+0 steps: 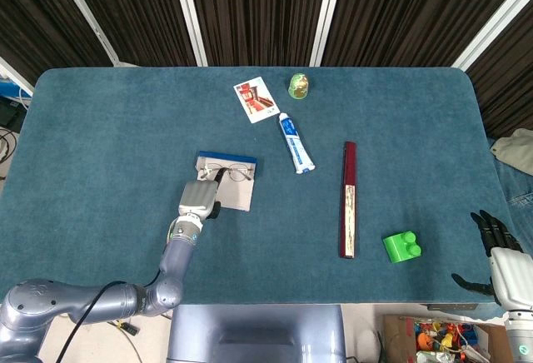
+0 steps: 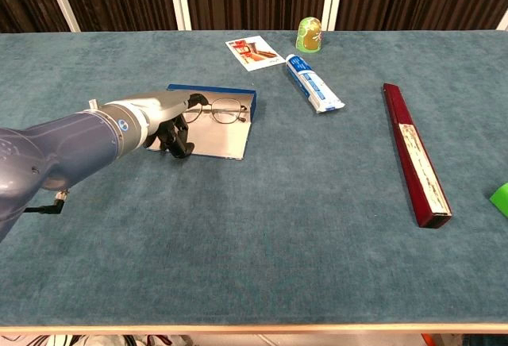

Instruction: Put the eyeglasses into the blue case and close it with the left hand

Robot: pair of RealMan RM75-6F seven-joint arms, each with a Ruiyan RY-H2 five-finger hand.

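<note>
Tube (image 2: pixel 315 84): blue and white print, too small to read
Card (image 2: pixel 251 51): red picture, no legible words
Long red box (image 2: pixel 415 153): pale label, unreadable

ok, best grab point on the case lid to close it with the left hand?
Probably the blue case's near free edge, approached from the robot's side and folded toward the raised blue far rim. It lies open and flat, eyeglasses resting inside near that rim; the left hand sits at its left end.
</note>
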